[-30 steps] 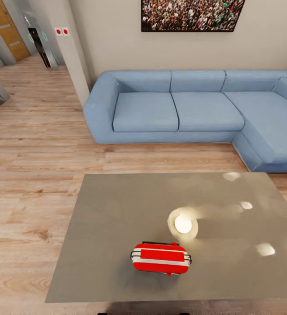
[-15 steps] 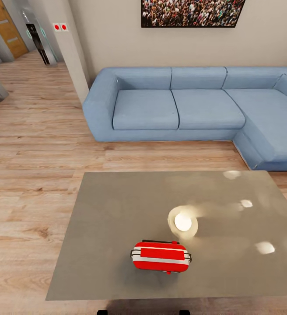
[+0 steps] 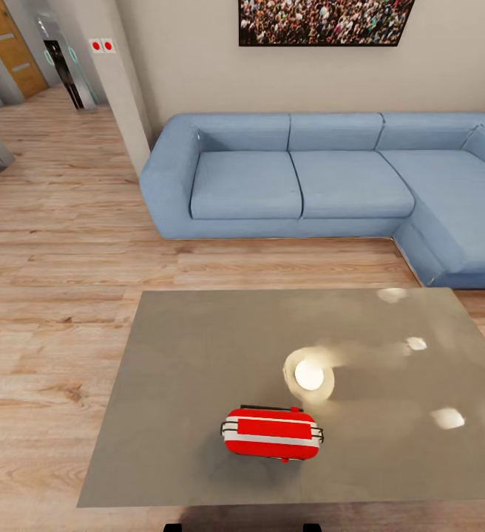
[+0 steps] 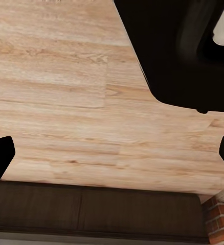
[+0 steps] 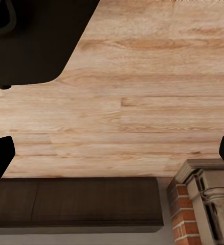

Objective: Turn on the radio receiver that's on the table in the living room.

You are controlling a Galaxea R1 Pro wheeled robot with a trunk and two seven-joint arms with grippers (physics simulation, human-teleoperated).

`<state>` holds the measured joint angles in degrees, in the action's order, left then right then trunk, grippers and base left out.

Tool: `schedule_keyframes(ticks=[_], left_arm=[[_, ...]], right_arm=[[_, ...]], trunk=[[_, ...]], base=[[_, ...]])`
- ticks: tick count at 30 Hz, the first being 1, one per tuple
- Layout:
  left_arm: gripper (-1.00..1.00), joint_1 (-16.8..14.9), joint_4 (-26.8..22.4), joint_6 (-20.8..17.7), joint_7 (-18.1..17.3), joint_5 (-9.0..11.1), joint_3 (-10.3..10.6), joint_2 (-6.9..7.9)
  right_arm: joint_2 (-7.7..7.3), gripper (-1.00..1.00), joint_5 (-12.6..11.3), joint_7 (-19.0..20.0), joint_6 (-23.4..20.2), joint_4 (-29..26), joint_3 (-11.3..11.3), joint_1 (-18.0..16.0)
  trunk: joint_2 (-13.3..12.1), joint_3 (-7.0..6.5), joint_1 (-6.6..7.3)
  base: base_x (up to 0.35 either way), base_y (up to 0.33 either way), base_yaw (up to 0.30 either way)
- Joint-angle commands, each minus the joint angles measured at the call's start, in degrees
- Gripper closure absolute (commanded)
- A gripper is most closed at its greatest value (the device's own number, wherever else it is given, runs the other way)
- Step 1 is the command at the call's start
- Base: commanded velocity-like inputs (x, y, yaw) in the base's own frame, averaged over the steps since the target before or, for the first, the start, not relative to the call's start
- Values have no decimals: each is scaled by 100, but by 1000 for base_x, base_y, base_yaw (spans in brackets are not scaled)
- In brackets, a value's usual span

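A: Where's the radio receiver [image 3: 272,434]?

B: On the table [image 3: 198,355], near its front edge, long axis running left-right, about centred ahead of me. Neither arm is clearly nearer.

A: Claws?

B: Left gripper [image 4: 112,153] and right gripper [image 5: 112,153] both spread wide, empty, aimed at the floor.

A: Changes?

B: View settled; radio unmoved.

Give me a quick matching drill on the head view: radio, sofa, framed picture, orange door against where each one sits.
Things:
1. radio receiver
2. sofa
3. framed picture
4. orange door

Places:
A. on the wall above the sofa
B. on the grey table, near its close edge
C. far down the hallway, upper left
D. on the wood floor beyond the table

Pairs: 1-B, 2-D, 3-A, 4-C
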<state>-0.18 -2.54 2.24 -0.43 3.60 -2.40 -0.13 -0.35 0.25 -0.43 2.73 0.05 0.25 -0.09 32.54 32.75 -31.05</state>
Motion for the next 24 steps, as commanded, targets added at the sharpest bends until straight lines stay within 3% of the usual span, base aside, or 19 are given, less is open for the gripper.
schedule_keyframes(ticks=[1, 8, 11, 13, 14, 15, 17, 20, 21, 24], left_arm=[[-100, 0, -10, 2, 0, 0, 1, -12], [-100, 0, -130, -3, 14, -18, 37, -201], [-100, 0, -538, -75, 11, -31, 48, -251], [-100, 0, -1035, -221, 6, -40, 53, -265], [-100, 0, -1532, -471, -4, -32, 57, -260], [-100, 0, -2373, -975, -19, -25, 61, -251], [-100, 0, -3497, -1703, -53, -20, 63, -246], [-100, 0, -5091, -2600, -254, -18, 70, -237], [-100, 0, -5546, -2823, -359, -18, 71, -236], [-100, 0, -6319, -3201, -587, -13, 72, -234]], right_arm=[[-3, -100, 22, 3, 0, 0, 2, 0], [-48, -100, 244, 4, -29, -17, -19, 0], [-76, -100, 313, -1, -65, -240, -28, -29], [-93, -100, 337, -22, -168, -675, -30, -42], [-141, -100, 349, -36, -401, -1165, -32, -48], [-242, -100, 358, -55, -955, -1995, -34, -55], [-374, -100, 360, -75, -1740, -3138, -54, -59], [-543, -100, 360, -93, -2582, -4817, -85, -61], [-572, -100, 361, -100, -2761, -5300, -92, -61], [-603, -100, 361, -120, -3073, -6117, -100, -74]], trunk=[[0, 0, 0], [0, 0, 0], [0, 0, 0], [0, 0, 0], [0, 0, 0], [0, 0, 0], [0, 0, 0], [0, 0, 0], [0, 0, 0], [0, 0, 0]], base=[[0, 0, 0], [0, 0, 0], [0, 0, 0], [0, 0, 0], [0, 0, 0], [0, 0, 0], [0, 0, 0], [0, 0, 0], [0, 0, 0], [0, 0, 0]])
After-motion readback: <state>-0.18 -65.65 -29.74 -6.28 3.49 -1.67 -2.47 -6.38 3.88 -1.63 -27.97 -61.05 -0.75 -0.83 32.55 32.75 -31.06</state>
